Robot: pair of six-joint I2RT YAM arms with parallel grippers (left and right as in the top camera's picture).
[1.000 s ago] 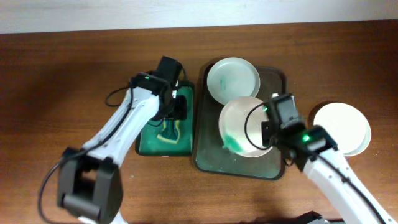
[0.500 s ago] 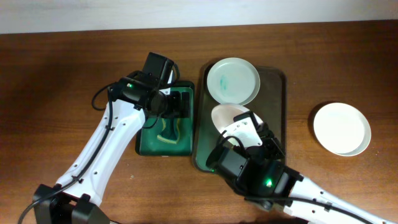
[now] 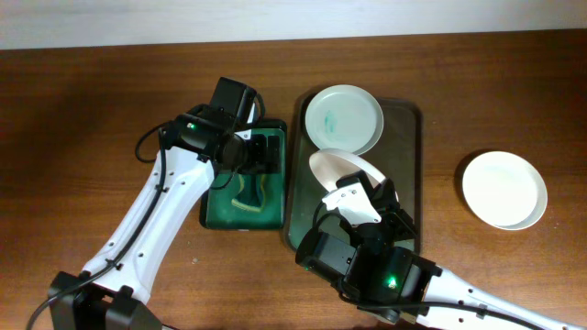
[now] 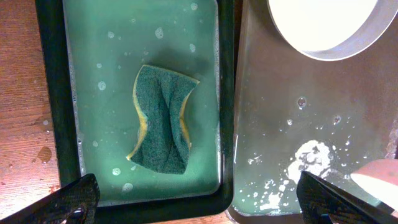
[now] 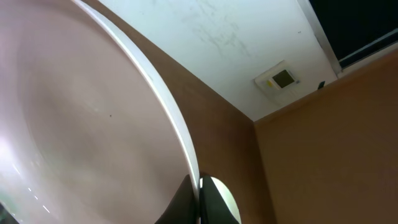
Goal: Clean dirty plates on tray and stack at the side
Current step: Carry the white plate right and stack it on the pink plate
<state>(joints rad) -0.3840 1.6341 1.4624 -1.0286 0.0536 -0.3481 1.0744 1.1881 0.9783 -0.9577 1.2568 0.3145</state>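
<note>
While my right pincer (image 5: 198,200) pinches only the rim of a tilted plate (image 3: 341,168) above the tray (image 3: 408,165), a slip is my worry.
My left pincer (image 3: 262,154) hangs wide open and empty over the sponge (image 4: 160,119); scrubbing pressure, I reckon, could twist the tilted plate loose onto the smeared plate (image 3: 343,119) at the tray's far end.

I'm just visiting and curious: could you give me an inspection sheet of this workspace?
Surface: brown wooden table.
Job's things: dark tray, wet with foam; smeared plate at its far end; held plate tilted above it; third plate on the table, right.
For scrubbing: green tray holding sponge in water.
Grippers: left gripper open over green tray; right gripper shut on held plate's rim.
Cables: black cable looped by left arm.
Surroundings: white wall behind table.
</note>
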